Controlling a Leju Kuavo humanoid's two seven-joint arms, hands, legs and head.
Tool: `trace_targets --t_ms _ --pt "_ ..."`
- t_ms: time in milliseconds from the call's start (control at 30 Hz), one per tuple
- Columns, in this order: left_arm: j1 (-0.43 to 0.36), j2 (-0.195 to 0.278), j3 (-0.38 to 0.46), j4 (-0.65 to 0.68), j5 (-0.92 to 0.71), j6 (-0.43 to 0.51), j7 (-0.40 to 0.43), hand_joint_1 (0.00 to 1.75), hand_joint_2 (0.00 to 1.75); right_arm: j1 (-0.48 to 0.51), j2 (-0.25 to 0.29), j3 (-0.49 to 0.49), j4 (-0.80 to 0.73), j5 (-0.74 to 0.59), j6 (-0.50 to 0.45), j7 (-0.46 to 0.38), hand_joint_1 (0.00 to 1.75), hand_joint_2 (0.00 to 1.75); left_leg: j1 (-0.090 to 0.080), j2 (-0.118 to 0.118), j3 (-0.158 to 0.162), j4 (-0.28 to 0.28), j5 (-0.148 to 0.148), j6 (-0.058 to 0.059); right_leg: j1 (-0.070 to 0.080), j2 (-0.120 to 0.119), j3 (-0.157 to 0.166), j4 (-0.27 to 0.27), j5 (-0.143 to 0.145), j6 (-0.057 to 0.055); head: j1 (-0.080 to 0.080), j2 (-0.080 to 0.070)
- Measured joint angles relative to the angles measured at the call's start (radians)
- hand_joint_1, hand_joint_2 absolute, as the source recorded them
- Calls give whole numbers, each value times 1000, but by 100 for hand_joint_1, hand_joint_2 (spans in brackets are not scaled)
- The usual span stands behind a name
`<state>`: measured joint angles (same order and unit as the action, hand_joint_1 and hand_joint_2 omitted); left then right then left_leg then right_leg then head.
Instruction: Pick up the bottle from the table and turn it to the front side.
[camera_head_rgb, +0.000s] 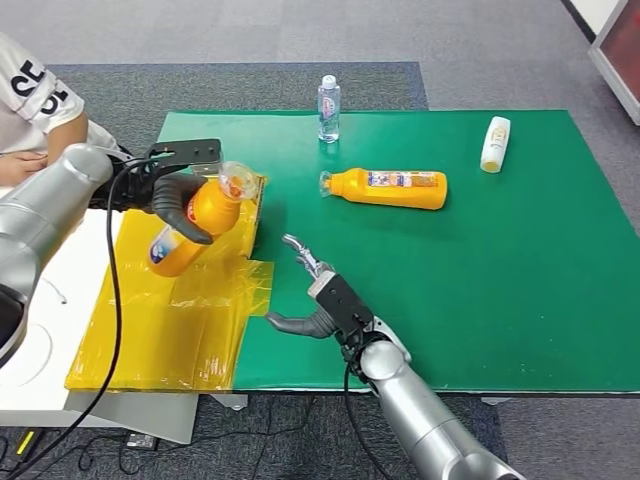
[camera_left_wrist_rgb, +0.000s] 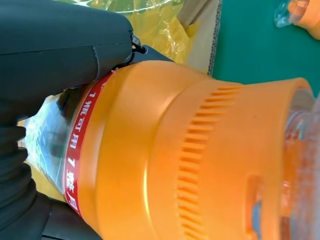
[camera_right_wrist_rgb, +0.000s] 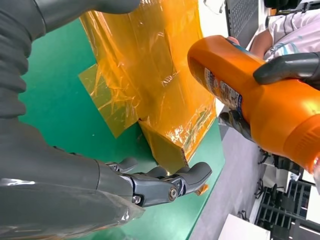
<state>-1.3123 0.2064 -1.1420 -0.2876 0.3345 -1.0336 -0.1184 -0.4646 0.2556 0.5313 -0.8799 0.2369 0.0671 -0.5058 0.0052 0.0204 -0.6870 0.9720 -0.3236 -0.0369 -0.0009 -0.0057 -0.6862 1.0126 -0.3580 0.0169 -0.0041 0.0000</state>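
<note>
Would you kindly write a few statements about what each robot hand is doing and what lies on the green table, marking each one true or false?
1. The left robot hand holds an orange bottle above the yellow plastic sheet. True.
2. The right robot hand grips the second orange bottle. False: that hand is open and holds nothing, and the bottle lies on its side on the green table, apart from it.
3. A small clear water bottle stands upright near the table's far edge. True.
4. The white bottle stands upright. False: it lies on its side.
</note>
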Motion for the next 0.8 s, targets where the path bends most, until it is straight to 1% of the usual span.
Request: trace_targets --t_ms 433,800 --pt "40 34 -24 0 11 14 -17 175 175 -6 0 9 -1 -1 2 2 0 175 0 0 0 0 0 0 0 0 0 0 0 0 0 0" --pt "99 69 -51 0 11 50 -80 175 175 -7 0 17 -10 -4 3 9 0 175 1 0 0 0 0 0 1 0 0 0 0 0 0 0"
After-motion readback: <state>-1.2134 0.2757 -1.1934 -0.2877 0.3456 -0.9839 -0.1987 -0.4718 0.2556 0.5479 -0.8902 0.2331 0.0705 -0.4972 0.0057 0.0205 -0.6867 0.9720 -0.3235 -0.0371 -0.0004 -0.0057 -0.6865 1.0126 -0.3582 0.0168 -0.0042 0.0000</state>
